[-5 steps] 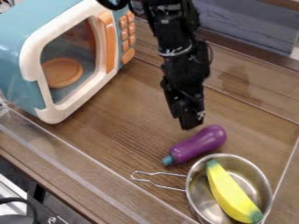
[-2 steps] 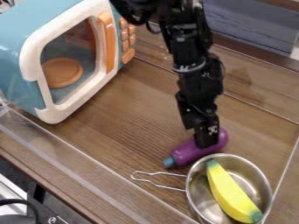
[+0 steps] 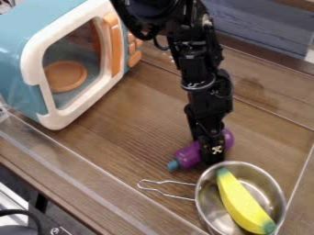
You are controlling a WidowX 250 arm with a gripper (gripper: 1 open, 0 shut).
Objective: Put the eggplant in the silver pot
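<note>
The purple eggplant (image 3: 189, 156) lies on the wooden table just beyond the rim of the silver pot (image 3: 208, 210). My black gripper (image 3: 212, 147) has come down over the eggplant's middle, its fingers open on either side of it and leaving the thick end in view. Whether the pads touch the eggplant I cannot tell. The pot sits at the front right with its wire loop handle (image 3: 160, 188) pointing left. A yellow banana-shaped toy (image 3: 243, 206) lies inside the pot.
A teal toy microwave (image 3: 61, 55) with a cream door stands at the back left. A clear wall (image 3: 73, 170) runs along the table's front and left edges. Bare wood lies between the microwave and the pot.
The gripper has dropped down and to the right onto the eggplant and opened wider. The eggplant has shifted slightly toward the back left.
</note>
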